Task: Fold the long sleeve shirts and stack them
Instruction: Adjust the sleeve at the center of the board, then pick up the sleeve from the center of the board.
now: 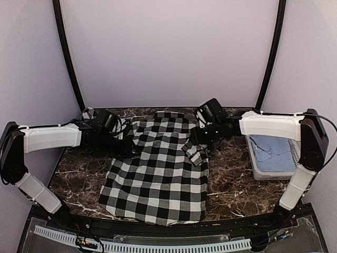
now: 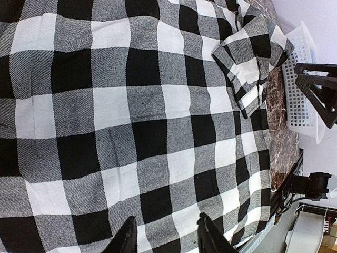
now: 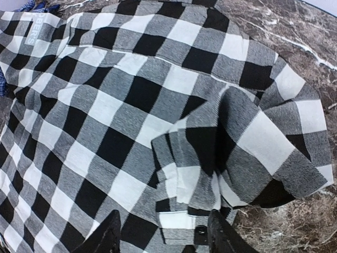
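Observation:
The black-and-white checked shirt lies spread flat on the dark marble table. It fills the left wrist view. One sleeve is folded in over its right side, with the cuff near the edge. My left gripper is open and empty, just above the shirt's left side. My right gripper is open, its fingers on either side of the buttoned cuff. A bit of dark blue cloth peeks out past the shirt's far edge.
A white slotted basket stands at the right of the table with light blue cloth in it. It also shows in the left wrist view. Purple walls close in the back and sides.

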Tool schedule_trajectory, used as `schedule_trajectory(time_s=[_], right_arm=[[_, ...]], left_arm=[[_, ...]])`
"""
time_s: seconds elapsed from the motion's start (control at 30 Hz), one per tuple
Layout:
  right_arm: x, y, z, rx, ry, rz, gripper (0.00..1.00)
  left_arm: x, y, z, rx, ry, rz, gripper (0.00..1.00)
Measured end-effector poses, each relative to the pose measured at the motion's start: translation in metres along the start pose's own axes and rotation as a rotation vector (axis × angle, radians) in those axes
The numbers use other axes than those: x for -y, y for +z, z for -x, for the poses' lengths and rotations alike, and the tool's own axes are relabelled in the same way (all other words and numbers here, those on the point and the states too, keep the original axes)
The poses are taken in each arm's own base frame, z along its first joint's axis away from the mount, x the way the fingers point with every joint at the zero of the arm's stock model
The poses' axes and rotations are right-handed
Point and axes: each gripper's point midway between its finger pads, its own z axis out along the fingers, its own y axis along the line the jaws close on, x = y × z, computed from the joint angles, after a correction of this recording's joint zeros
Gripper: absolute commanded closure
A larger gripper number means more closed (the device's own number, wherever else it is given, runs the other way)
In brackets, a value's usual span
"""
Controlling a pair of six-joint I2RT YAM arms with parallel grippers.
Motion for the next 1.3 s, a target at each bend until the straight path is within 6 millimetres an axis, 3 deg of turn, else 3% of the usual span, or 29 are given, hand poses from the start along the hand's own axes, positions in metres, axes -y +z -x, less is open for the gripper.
schedule_trajectory(time_s=[0.17, 0.3, 0.57, 1.07, 1.13, 1.3], right_arm=[[0.036, 0.016, -0.049, -0.1, 0.093, 0.041, 0.59], [0.048, 0.023, -0.074, -0.16, 0.142, 0.069, 0.58], [0.04, 0.027, -0.063, -0.115, 0.155, 0.128, 0.58], [0.05, 0.043, -0.075, -0.143, 0.16, 0.083, 0.58], [0.05, 0.044, -0.075, -0.145, 0.157, 0.083, 0.63], [0.049, 0.044, -0.076, -0.149, 0.155, 0.091, 0.86]], left_arm=[[0.001, 0.0, -0.001, -0.003, -0.003, -0.004, 0.62], [0.001, 0.001, -0.001, -0.004, -0.008, -0.006, 0.62], [0.002, 0.001, 0.0, -0.004, -0.018, -0.011, 0.62], [0.004, 0.001, -0.001, -0.009, -0.019, -0.025, 0.62], [0.006, 0.001, 0.0, -0.006, -0.016, -0.029, 0.62], [0.009, 0.002, 0.001, -0.001, -0.01, -0.04, 0.62]])
